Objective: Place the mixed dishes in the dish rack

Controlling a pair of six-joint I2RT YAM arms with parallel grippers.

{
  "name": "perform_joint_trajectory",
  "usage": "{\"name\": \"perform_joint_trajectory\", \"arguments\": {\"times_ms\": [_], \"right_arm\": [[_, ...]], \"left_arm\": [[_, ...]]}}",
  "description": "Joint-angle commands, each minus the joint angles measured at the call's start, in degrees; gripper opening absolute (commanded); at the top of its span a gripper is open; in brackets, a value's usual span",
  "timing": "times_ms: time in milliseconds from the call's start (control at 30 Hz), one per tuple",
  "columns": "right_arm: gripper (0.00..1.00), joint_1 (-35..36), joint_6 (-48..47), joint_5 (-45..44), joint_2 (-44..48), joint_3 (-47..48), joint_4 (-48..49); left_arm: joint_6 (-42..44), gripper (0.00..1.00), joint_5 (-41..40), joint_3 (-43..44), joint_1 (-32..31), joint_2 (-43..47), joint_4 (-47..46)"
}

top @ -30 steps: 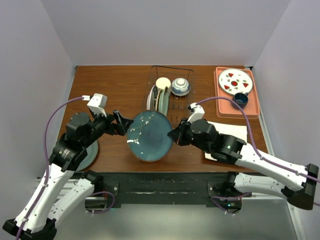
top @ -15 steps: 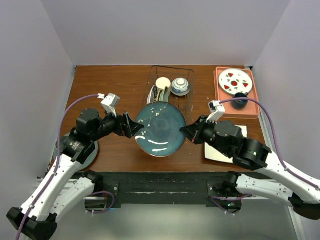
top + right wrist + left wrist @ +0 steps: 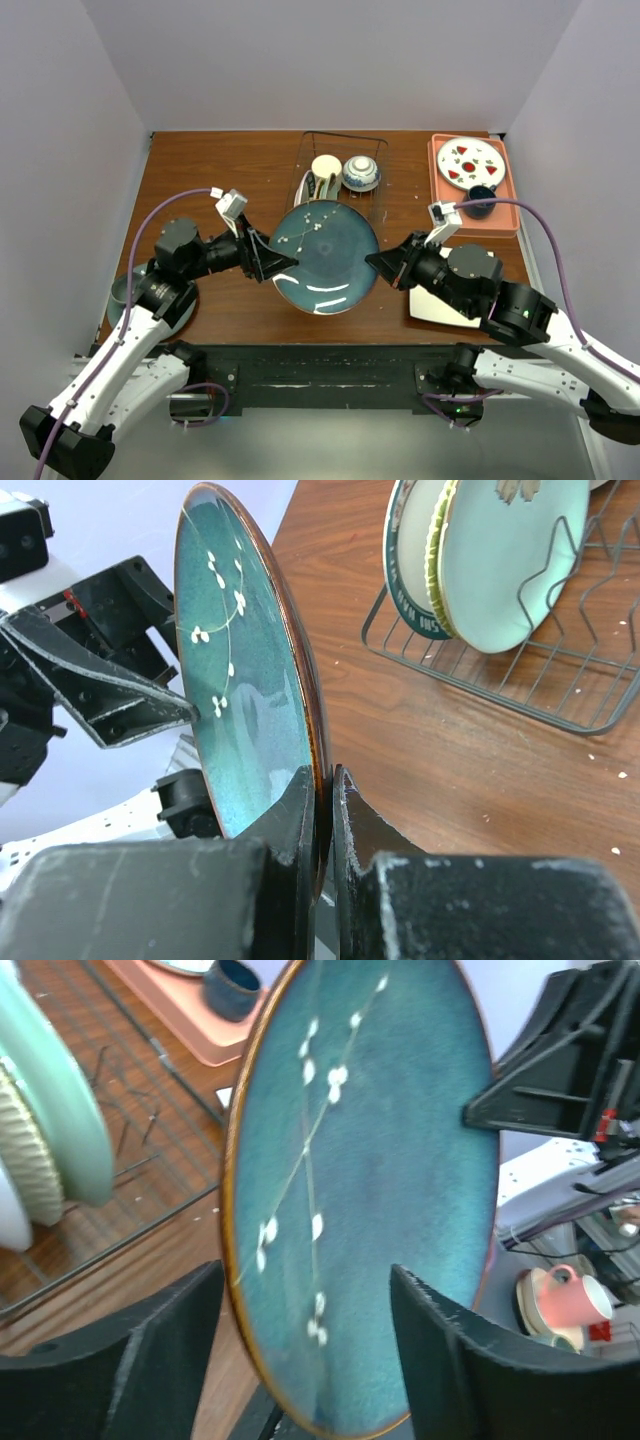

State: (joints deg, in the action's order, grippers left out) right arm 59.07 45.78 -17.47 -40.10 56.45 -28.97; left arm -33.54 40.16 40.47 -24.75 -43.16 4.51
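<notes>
The teal-blue plate (image 3: 325,257) (image 3: 240,680) is held tilted, face up, above the table, just in front of the dish rack (image 3: 345,190). My right gripper (image 3: 375,262) (image 3: 325,780) is shut on its right rim. Open, my left gripper (image 3: 283,264) (image 3: 305,1360) straddles the plate's (image 3: 370,1190) left rim, one finger on each side with a gap. Standing in the rack (image 3: 500,690) are the pale green flower plate (image 3: 510,560) and the plate with the dark patterned rim (image 3: 400,570). The cream mug (image 3: 325,166) and the patterned bowl (image 3: 361,172) sit there too. The white square plate (image 3: 440,305) lies under my right arm.
A pink tray (image 3: 475,215) at the back right carries a white plate with red marks (image 3: 470,163) and a dark blue cup (image 3: 482,198). A grey-green plate (image 3: 122,290) lies at the front left under my left arm.
My right arm carried the teal-blue plate right and up. My left gripper's jaws have narrowed around its left rim.
</notes>
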Motion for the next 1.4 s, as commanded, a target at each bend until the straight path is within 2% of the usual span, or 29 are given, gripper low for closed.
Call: {"name": "perform_joint_trajectory", "arguments": {"times_ms": [0, 33, 100, 200, 233, 300, 500, 567, 667, 700, 767, 867, 1067, 1367], "right_arm": [[0.00, 0.1, 2.1, 2.4, 1.5, 2.7, 14.6], [0.00, 0.0, 2.2, 2.4, 1.6, 2.4, 14.8], [0.00, 0.0, 2.4, 3.0, 1.6, 2.2, 15.2], [0.00, 0.1, 2.6, 3.0, 1.3, 2.0, 14.6], [0.00, 0.0, 2.7, 2.4, 1.2, 2.0, 14.4], [0.00, 0.0, 2.9, 1.6, 1.3, 1.9, 13.2], [0.00, 0.0, 4.0, -5.5, 1.9, 1.4, 6.9], [0.08, 0.0, 4.4, -9.0, 1.9, 1.6, 4.5], [0.46, 0.0, 4.6, -13.8, 1.4, 1.7, 0.4], [0.66, 0.0, 4.8, -15.1, 1.2, 2.0, -2.2], [0.85, 0.0, 5.5, -17.4, 0.4, 2.4, -4.2], [0.95, 0.0, 5.5, -20.1, -0.2, 3.0, -6.8], [0.97, 0.0, 5.5, -23.7, -1.1, 3.3, -8.6], [0.97, 0.0, 7.7, -28.4, -5.3, 5.1, -13.2]], "left_arm": [[-3.5, 0.63, 4.9, -0.3, 0.4, 0.5, -6.5], [-3.5, 0.57, 5.1, -0.5, 0.4, 0.5, -6.9], [-3.6, 0.52, 5.4, -0.5, 0.4, 0.5, -7.1], [-3.6, 0.33, 5.7, -0.5, 0.4, 0.4, -7.3], [-3.8, 0.18, 5.8, -0.5, 0.4, 0.4, -7.4], [-4.2, 0.00, 5.8, -0.3, 0.4, 0.4, -7.2], [-4.2, 0.00, 2.6, 1.1, 0.4, 0.8, -4.8], [-2.9, 0.00, 0.4, 2.2, 0.4, 1.3, -2.3], [-0.9, 0.00, -4.5, 5.0, 0.4, 1.8, 1.4], [-0.2, 0.00, -7.8, 7.1, 0.4, 1.8, 3.8], [1.6, 0.00, -13.1, 9.3, 0.4, 1.3, 6.5], [3.3, 0.00, -17.3, 13.1, 0.4, 0.2, 9.8], [5.2, 0.00, -22.6, 18.7, 0.4, -3.7, 10.3], [9.2, 0.00, -32.8, 35.2, -1.4, -15.8, 11.7]]}}
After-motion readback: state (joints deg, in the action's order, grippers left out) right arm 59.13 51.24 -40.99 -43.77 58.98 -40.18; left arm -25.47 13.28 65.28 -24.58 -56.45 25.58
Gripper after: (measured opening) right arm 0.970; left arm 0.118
